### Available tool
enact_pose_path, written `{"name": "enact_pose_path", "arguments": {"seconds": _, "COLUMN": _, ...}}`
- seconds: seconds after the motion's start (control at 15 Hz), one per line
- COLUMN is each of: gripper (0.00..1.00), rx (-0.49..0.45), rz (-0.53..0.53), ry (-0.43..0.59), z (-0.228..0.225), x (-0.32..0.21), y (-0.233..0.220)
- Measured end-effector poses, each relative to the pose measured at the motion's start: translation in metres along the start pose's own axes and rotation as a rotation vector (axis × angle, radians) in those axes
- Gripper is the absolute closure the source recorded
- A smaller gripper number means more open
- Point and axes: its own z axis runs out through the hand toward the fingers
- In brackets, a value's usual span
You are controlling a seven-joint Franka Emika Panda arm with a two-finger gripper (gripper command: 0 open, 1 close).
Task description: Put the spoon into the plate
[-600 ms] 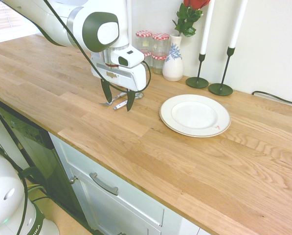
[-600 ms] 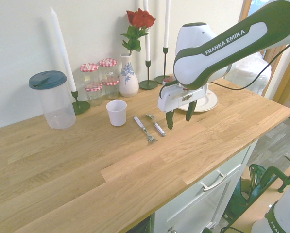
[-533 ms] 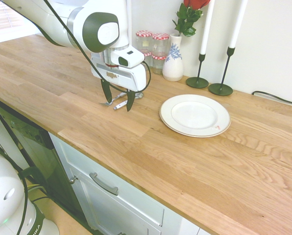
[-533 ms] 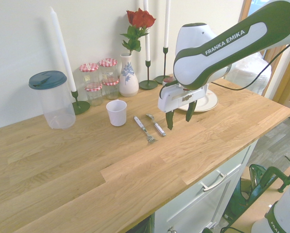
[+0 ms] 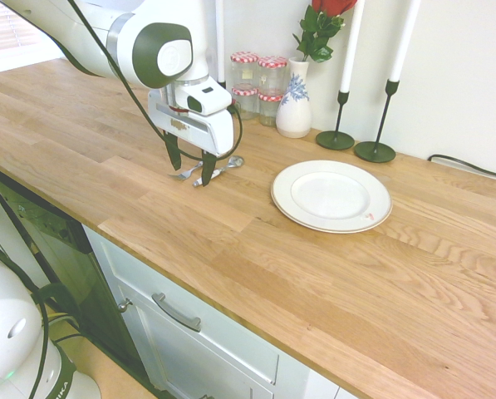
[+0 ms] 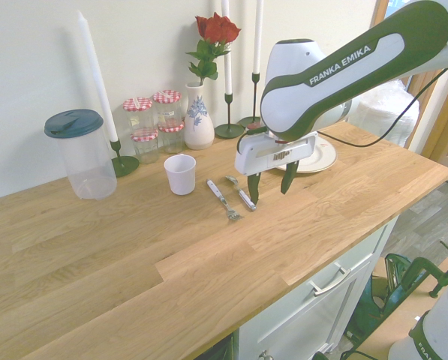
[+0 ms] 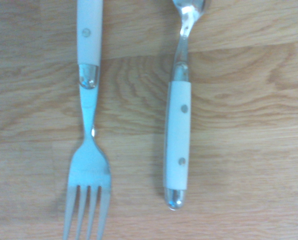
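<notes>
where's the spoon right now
The spoon lies on the wooden counter right beside the fork; in the second exterior view it sits between the fork and the plate.

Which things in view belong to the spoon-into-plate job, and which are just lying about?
Part of the job:
- spoon
- plate
- gripper, open

Just lying about:
- fork
- cup
- lidded container
- jars
- vase with flowers
- candles in holders
</notes>
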Motion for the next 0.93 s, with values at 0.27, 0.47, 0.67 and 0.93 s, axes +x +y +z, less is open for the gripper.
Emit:
{"name": "enact_pose_path", "arguments": {"seconds": 0.27, "gripper": 0.0, "rx": -0.031, "rz": -0.02, "ry": 0.018, "z": 0.002, "x": 0.008, "y": -0.029}}
{"name": "enact_pose_path", "arguments": {"seconds": 0.47, "gripper": 0.0, "rx": -0.052, "rz": -0.023, "ry": 0.013, "z": 0.01, "x": 0.014, "y": -0.046}}
{"name": "enact_pose_path", "arguments": {"seconds": 0.67, "gripper": 0.0, "rx": -0.073, "rz": -0.015, "ry": 0.015, "z": 0.021, "x": 0.019, "y": -0.056}}
{"name": "enact_pose_path", "arguments": {"seconds": 0.93, "gripper": 0.0, "rx": -0.09, "rz": 0.015, "ry": 0.007, "z": 0.033, "x": 0.029, "y": -0.058}}
